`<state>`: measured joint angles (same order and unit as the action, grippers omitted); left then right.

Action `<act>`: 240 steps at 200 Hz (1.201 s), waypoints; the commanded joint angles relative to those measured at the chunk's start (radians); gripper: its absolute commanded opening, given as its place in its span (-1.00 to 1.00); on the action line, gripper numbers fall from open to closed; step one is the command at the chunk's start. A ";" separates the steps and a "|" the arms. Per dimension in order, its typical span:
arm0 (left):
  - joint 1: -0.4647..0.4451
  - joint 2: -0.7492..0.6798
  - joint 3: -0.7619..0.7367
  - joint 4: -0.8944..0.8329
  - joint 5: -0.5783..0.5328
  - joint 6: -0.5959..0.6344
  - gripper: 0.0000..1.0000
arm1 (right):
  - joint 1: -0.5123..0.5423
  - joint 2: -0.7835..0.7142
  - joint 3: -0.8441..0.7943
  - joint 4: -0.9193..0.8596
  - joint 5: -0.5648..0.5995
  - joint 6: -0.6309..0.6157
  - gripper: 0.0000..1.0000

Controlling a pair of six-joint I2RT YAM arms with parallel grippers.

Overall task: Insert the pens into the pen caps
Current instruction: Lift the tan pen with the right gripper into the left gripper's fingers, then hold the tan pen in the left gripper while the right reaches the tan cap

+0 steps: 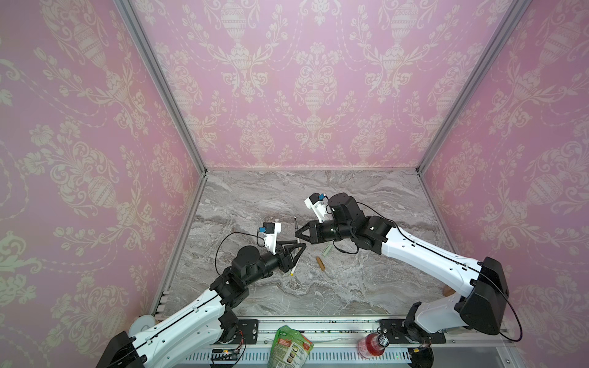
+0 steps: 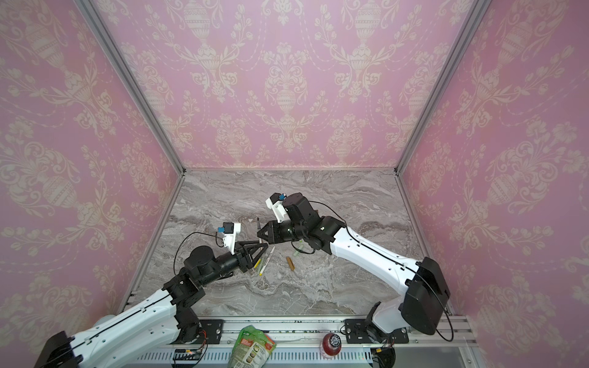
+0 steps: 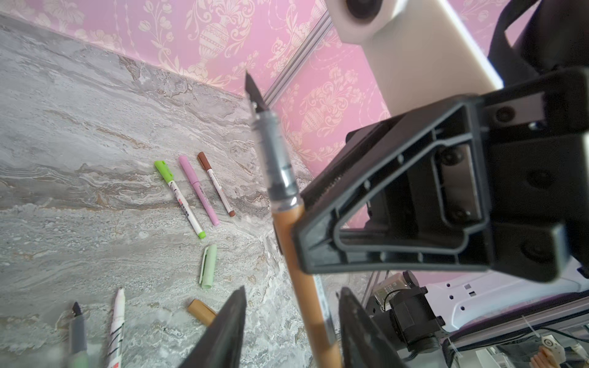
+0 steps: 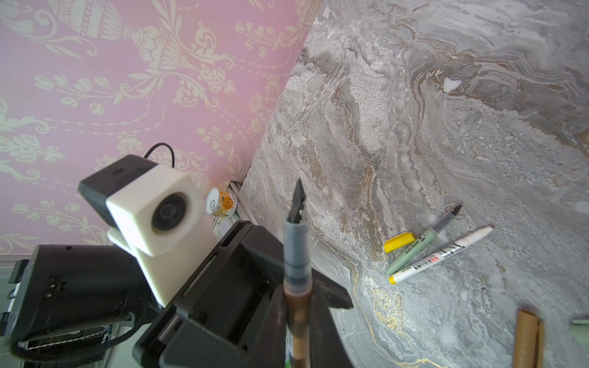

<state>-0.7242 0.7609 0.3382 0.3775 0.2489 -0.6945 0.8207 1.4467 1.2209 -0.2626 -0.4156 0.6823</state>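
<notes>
The right claw (image 4: 298, 306) is clamped tight on a thin tan plastic marker pen (image 3: 285, 223). It pinches the barrel just below the grey neck, and the dark nib points clear of the fingers. The left claw (image 3: 292, 288) straddles the same barrel lower down with its jaws part open. A gap shows beside the barrel, so it has no hold. The pen hangs above the grey marble tabletop (image 1: 366, 286), a little to the left-arm side of the short tan tubular pen cap (image 1: 320, 263), which lies flat and free.

The pen looks light, stiff and smooth. A round barrel in a two-finger pinch will likely swivel or slide, so mid-barrel seems the place to grip. That leaves the neck and the delicate, inky nib bare for the cap. The cap is stubby and hollow, and is probably best taken across its closed end.

A pale green clipped cap (image 3: 208, 266) lies just beside the tan cap without touching it, and could be nudged. On the tan cap's left-arm side lie an uncapped pale green pen (image 4: 424, 242), an uncapped white pen with a yellow end (image 4: 443, 253) and a yellow cap (image 4: 400, 242). Past the green cap from the tan cap, three capped pens lie side by side: lime (image 3: 178, 197), pink (image 3: 198, 189) and brown (image 3: 216, 184). The claws crowd each other, and the left arm's white wrist camera (image 4: 159, 210) sits near the right claw.
</notes>
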 commanded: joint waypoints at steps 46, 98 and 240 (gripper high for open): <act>-0.002 -0.011 0.011 -0.015 -0.057 0.016 -0.70 | 0.005 -0.006 -0.019 0.020 -0.017 0.005 -0.90; -0.002 -0.090 0.001 -0.123 -0.118 0.050 -1.00 | 0.004 -0.012 -0.008 -0.054 0.031 -0.028 -0.53; 0.000 -0.265 0.021 -0.512 -0.298 0.109 -1.00 | 0.026 0.186 -0.240 -0.182 0.092 -0.096 -0.09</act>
<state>-0.7242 0.4923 0.3500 -0.1162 -0.0235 -0.6094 0.8276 1.5852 1.0248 -0.5346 -0.2264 0.5468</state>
